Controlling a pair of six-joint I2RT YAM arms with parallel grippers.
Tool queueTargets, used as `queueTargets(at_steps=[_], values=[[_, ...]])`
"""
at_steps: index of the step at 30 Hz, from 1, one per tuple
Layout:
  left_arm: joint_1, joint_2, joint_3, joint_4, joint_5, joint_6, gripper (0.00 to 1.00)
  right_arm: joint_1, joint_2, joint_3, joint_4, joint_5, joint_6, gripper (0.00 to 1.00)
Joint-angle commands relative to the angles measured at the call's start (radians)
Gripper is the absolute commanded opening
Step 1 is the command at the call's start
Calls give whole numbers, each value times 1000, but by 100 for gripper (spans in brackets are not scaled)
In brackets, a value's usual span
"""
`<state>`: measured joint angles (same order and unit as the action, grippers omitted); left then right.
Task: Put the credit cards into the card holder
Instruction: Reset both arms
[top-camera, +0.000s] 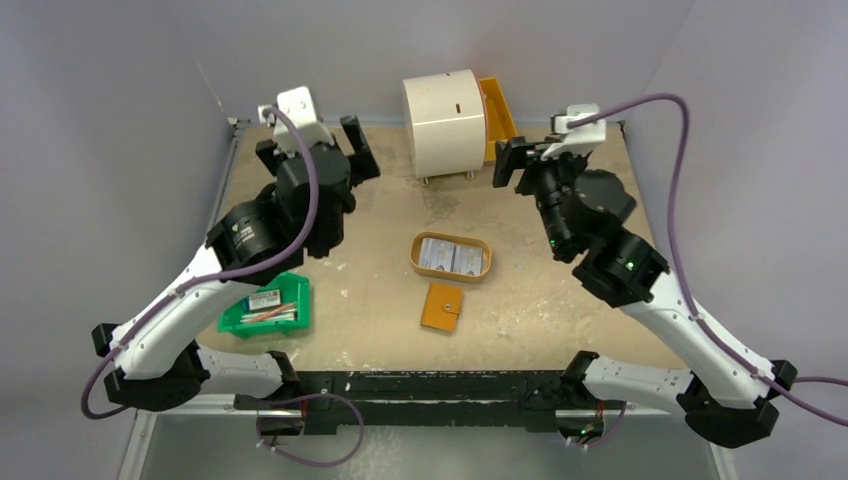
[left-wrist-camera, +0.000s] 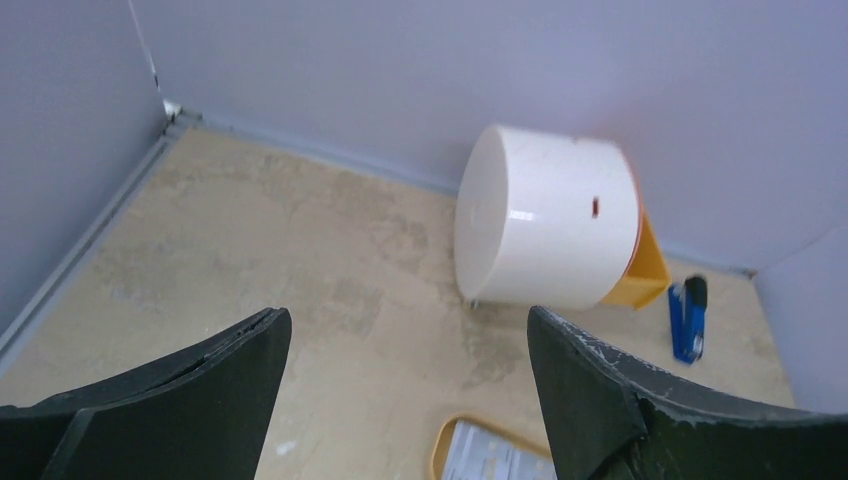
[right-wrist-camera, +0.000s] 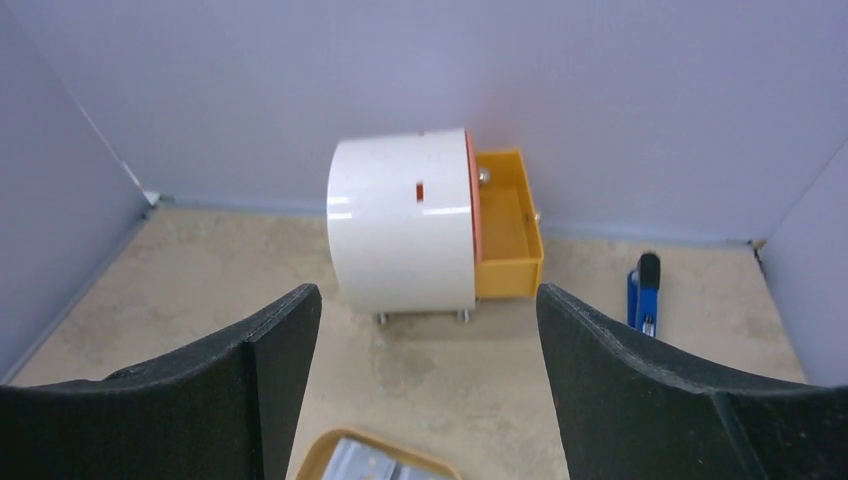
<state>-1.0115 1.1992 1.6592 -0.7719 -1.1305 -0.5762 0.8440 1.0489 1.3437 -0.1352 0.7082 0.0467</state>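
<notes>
Top view: two credit cards (top-camera: 450, 256), pale white-blue with grey print, lie flat side by side in an oval tray (top-camera: 416, 262) at frame centre. The tan card holder (top-camera: 441, 307) lies shut just below it. Green bin (top-camera: 232, 322) at lower left. Only this view shows the holder and bin. Left gripper (top-camera: 310, 140) and right gripper (top-camera: 530, 160) are raised with jaws spread, holding nothing.

Left wrist: fingers wide apart. Bottom edge cuts off the tray and one card. A blue stapler (left-wrist-camera: 688, 318) at right is unseen from above.

Right wrist: fingers spread. White drum (right-wrist-camera: 400, 235) centre, orange drawer (right-wrist-camera: 508, 235) pulled open.
</notes>
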Motion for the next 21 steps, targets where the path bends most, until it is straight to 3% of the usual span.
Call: queueTargets(at_steps=[1, 6, 10, 12, 14, 16, 21], values=[[104, 110, 234, 93, 40, 213, 87, -1, -71, 29, 131, -18, -158, 81], [428, 230, 322, 23, 433, 54, 87, 0, -144, -56, 113, 24, -169, 82], [550, 232, 276, 103, 699, -74, 87, 0, -239, -156, 247, 81, -221, 80], [554, 198, 242, 187, 765, -88, 87, 0, -273, -113, 214, 51, -182, 80], [553, 134, 179, 292, 846, -58, 86, 0, -285, -12, 128, 0, -119, 92], [553, 34, 99, 381, 900, 7, 86, -1, -289, 74, 35, -69, -59, 94], [553, -197, -74, 393, 785, 130, 90, 0, -339, 107, -11, -90, -73, 97]])
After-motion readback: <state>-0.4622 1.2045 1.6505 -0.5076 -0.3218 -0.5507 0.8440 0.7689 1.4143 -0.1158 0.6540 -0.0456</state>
